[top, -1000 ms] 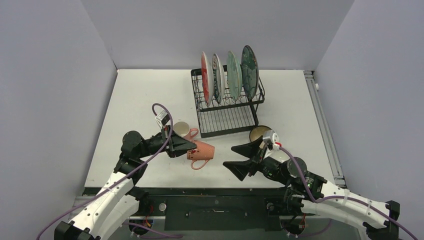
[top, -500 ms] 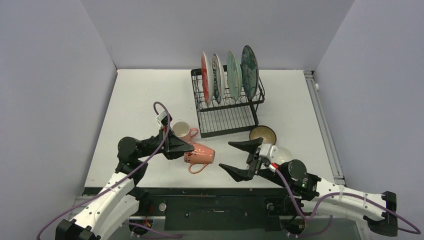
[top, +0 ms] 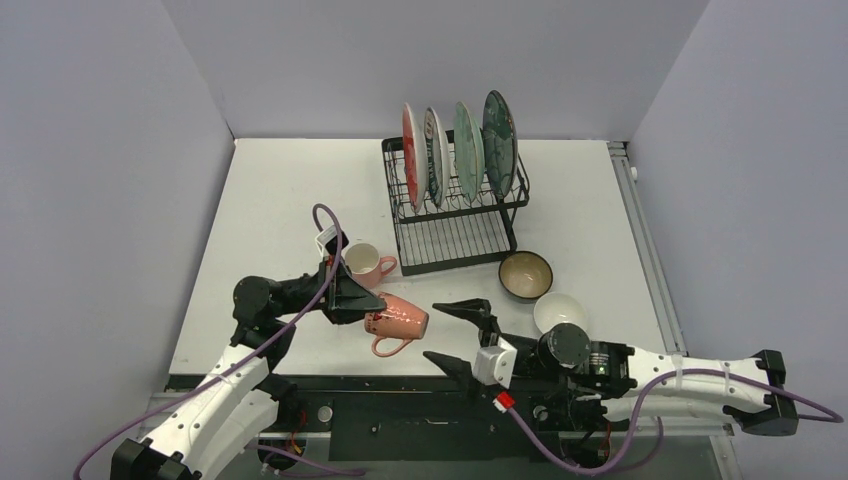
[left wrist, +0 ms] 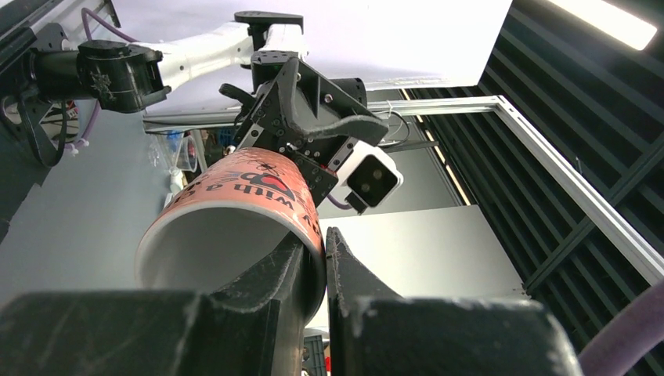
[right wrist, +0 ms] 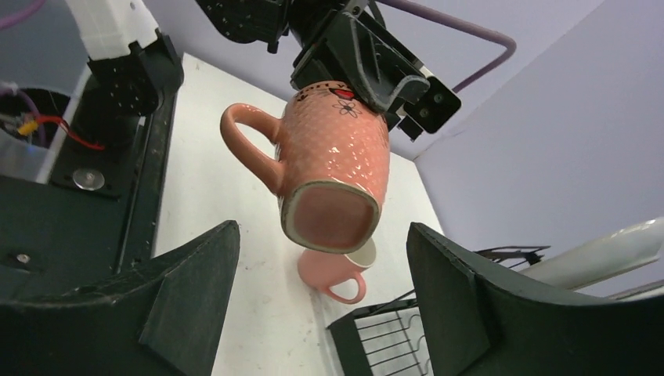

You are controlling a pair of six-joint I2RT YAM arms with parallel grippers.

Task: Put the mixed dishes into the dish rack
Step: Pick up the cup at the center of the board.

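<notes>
Just beside the spread right gripper, the pink mug hangs pinched by the left gripper.

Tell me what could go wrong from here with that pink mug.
1. The left claw pinches the pink mug only by its rim, sideways off the table; it could swivel or slip out.
2. The open right claw faces its base; a misjudged approach could knock it loose, perhaps onto the other mug nearby.

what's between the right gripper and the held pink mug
Nothing; in the right wrist view the pink mug, in the left gripper, hangs before the open right gripper.
</notes>
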